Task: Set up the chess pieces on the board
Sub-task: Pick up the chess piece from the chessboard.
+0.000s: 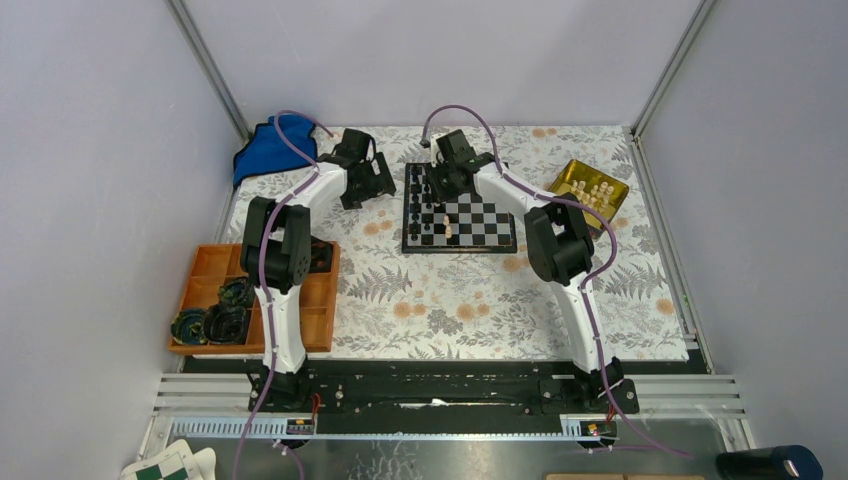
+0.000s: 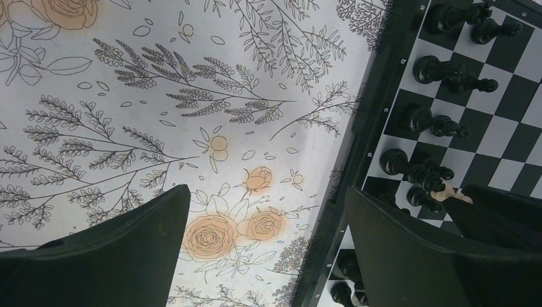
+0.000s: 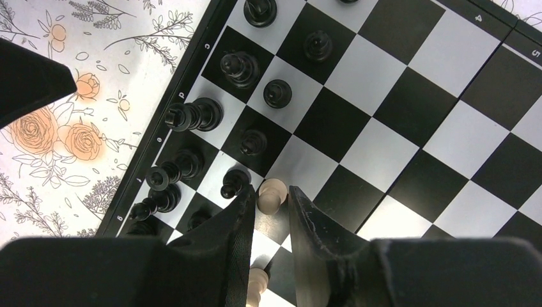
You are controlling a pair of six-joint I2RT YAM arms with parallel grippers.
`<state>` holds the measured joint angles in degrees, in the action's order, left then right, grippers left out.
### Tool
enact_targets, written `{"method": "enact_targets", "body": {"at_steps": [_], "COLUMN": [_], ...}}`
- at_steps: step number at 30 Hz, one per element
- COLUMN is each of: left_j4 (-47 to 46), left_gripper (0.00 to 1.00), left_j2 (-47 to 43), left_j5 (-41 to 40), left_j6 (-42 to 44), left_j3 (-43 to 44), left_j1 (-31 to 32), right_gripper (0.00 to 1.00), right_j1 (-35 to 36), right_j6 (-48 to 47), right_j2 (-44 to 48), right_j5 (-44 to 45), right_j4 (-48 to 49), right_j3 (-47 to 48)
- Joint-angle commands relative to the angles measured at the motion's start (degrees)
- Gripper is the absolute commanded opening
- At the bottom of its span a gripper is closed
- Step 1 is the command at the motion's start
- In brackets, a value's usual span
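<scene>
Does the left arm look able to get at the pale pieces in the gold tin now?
Probably not: the gold tin sits far right, past the board, and the right arm lies across the way.

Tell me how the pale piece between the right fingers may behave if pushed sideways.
The pale piece looks slim and upright, so it would probably tip rather than slide. Its round shape suggests it may roll once down. The nearest black piece stands close and could be knocked.
</scene>
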<state>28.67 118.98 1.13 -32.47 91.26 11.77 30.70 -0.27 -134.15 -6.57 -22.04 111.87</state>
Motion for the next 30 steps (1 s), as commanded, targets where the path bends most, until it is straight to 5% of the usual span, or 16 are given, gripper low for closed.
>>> {"method": "enact_targets", "body": {"at_steps": [1, 15, 30], "left_j4": [-2.8, -3.1, -3.3], "left_gripper": [0.99, 0.99, 0.99], "left_j2": [-0.9, -1.3, -2.8], "left_j5": [0.8, 0.8, 0.6], "left_j6": [-0.4, -0.6, -0.6], "left_j3": [0.2, -0.4, -1.6], "left_j1": [-0.4, -0.2, 0.1], "right_gripper": [0.32, 0.08, 0.04], "right_j1": [0.1, 0.1, -3.2], "right_j6": [-0.6, -1.2, -2.7], "right_j2": [1.9, 3.2, 6.1], "right_j5": [0.9, 2.9, 12.7], "right_j4": [-0.3, -0.2, -2.4], "right_j3": [0.0, -0.3, 2.5]}}
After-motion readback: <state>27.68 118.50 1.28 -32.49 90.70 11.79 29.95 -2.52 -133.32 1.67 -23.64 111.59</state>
